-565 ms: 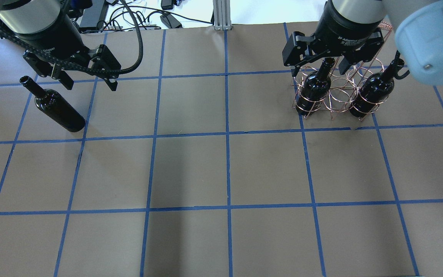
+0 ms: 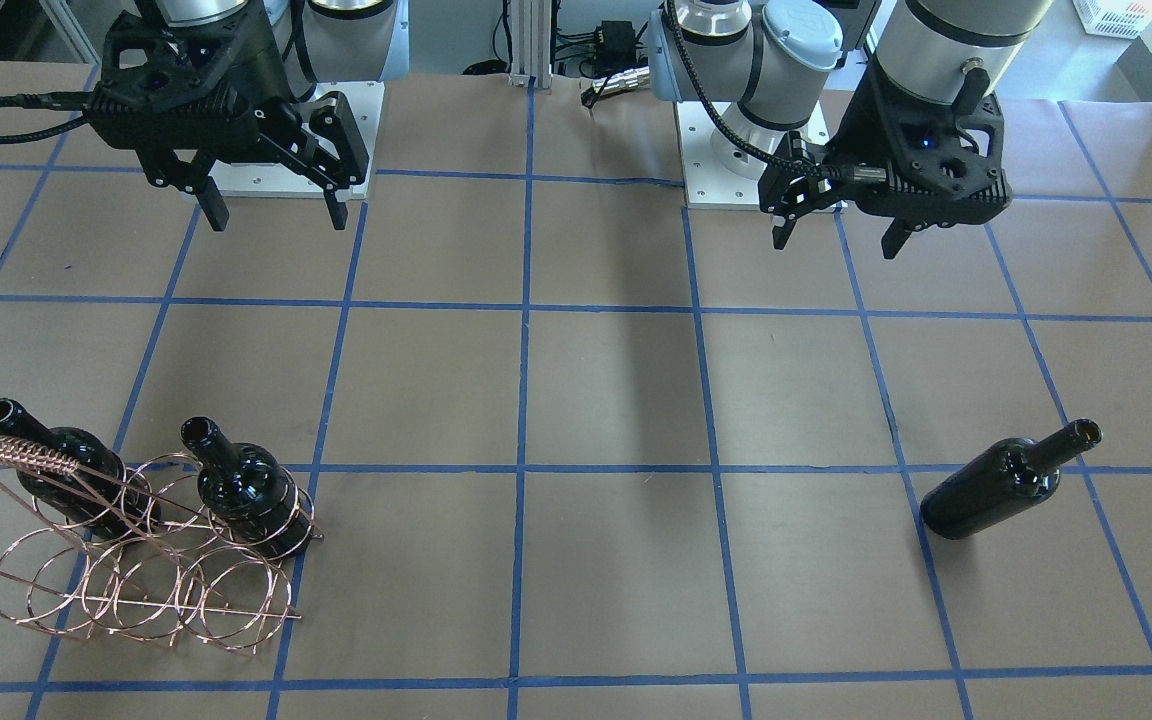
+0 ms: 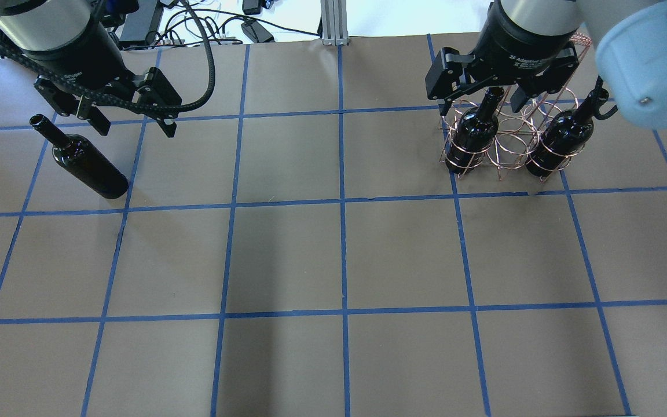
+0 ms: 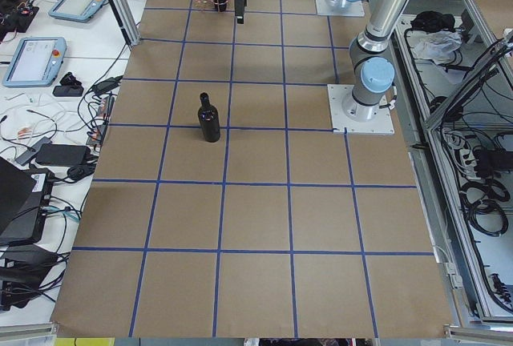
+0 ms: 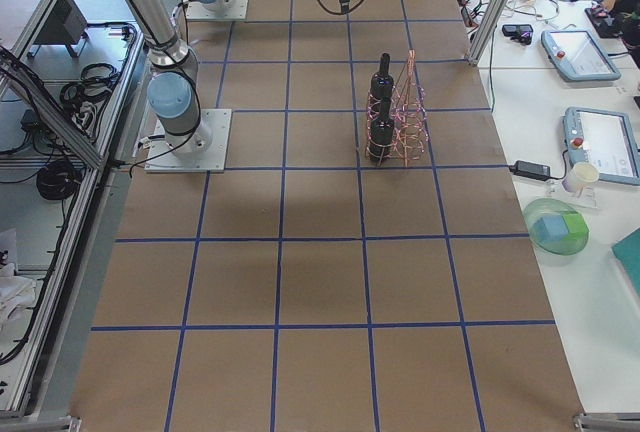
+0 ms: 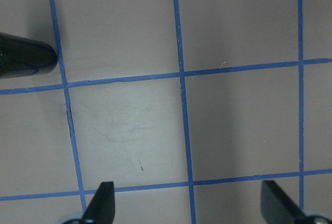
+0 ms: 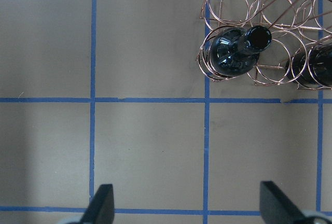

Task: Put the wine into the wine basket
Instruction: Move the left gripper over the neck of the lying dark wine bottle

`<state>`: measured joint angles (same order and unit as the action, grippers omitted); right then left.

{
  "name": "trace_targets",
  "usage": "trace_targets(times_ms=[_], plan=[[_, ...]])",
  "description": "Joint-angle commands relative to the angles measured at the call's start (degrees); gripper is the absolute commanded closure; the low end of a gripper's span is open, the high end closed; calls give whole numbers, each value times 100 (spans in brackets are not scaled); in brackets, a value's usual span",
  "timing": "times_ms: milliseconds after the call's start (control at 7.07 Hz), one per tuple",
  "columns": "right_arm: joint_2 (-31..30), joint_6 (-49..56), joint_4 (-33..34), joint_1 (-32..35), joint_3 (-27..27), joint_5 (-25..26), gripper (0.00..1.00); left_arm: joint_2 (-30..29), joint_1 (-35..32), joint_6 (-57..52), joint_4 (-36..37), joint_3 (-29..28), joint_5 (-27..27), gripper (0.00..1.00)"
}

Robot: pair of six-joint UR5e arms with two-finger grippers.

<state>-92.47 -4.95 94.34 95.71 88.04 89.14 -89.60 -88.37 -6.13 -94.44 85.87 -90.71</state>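
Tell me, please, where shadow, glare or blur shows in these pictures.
Overhead view: soft shadow bands cross the table, and the arm joint close to the lens is blurred. Right wrist view: sharp, with highlights on the bottle in the rack.

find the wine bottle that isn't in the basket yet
The loose wine bottle stands upright at the left of the overhead view, beside the left end effector, far from the wine basket.
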Motion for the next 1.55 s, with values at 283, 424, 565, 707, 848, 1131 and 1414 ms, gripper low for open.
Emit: trace_targets(times_ms=[283,424,565,707,848,1131,1414], plan=[[-34,4,14,-9,12,8,0,-14,118,-141,-40,-9,-88,0],[-25,12,5,-9,12,25,0,-22,232,-326,-22,0,-88,0],[-25,-5,5,-9,12,25,0,-31,511,-580,-100,0,-70,0],[-25,29,5,-9,12,60,0,-31,775,-661,-205,0,-44,0],[-25,30,-3,-9,12,60,0,-66,821,-661,-154,52,-26,0],[-8,38,-4,-9,12,60,0,-215,901,-714,572,44,-69,0],[-8,12,5,-9,12,43,0,-225,1363,-1265,576,-9,-70,0]])
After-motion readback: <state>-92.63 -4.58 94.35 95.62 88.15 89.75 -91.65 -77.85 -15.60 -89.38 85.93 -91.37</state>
